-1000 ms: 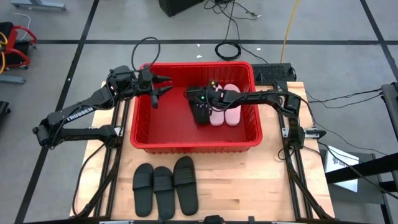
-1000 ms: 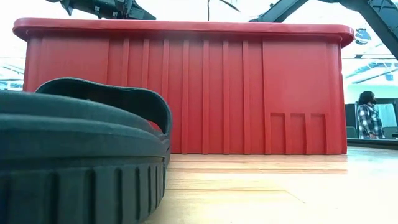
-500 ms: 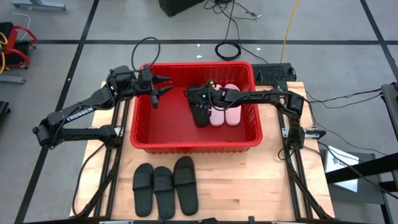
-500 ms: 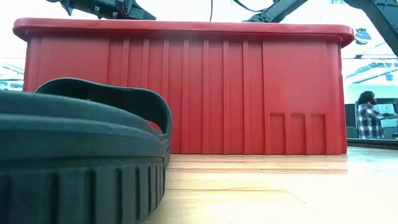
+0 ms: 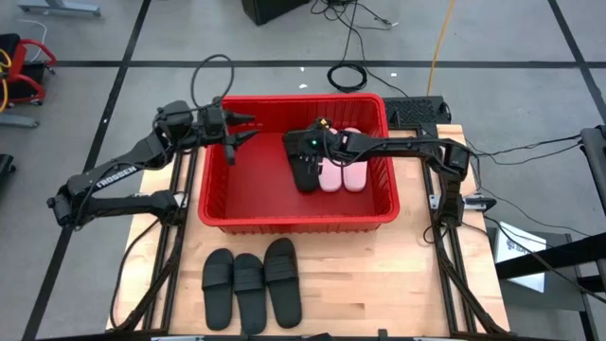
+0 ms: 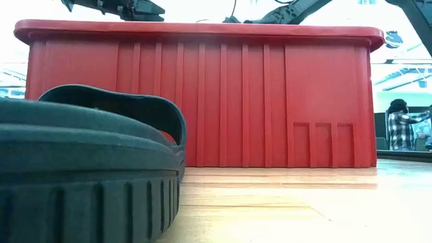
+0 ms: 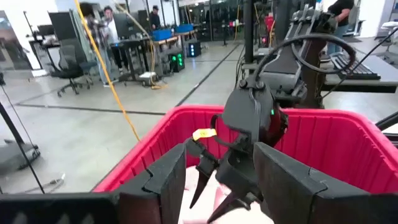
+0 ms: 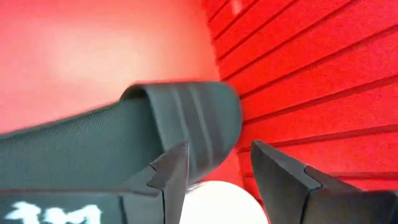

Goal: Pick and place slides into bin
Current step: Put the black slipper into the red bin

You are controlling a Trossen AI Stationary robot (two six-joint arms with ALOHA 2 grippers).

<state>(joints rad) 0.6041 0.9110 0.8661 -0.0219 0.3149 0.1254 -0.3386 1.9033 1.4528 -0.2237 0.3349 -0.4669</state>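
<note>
The red bin (image 5: 213, 204) stands mid-table. On its floor lie a black slide (image 5: 308, 174) and two pale pink slides (image 5: 342, 174), side by side. My right gripper (image 5: 301, 154) hangs open just above the black slide's far end, and its fingers (image 8: 166, 176) stand apart over that slide (image 8: 124, 134) without touching it. My left gripper (image 5: 241, 133) is open and level above the bin's far left corner. Three more black slides (image 5: 250, 284) lie sole down on the table in front of the bin.
The bin's tall near wall (image 6: 202, 94) fills the low view, with a black slide (image 6: 81, 169) close in front of it. Bare wood lies right of the three slides (image 5: 379, 284). In the left wrist view the right arm's gripper (image 7: 249, 124) hangs over the bin. People stand in the room behind.
My right gripper has risen off the black slide in the bin and tipped more level, staying open. The slide stays where it lay beside the pink pair.
</note>
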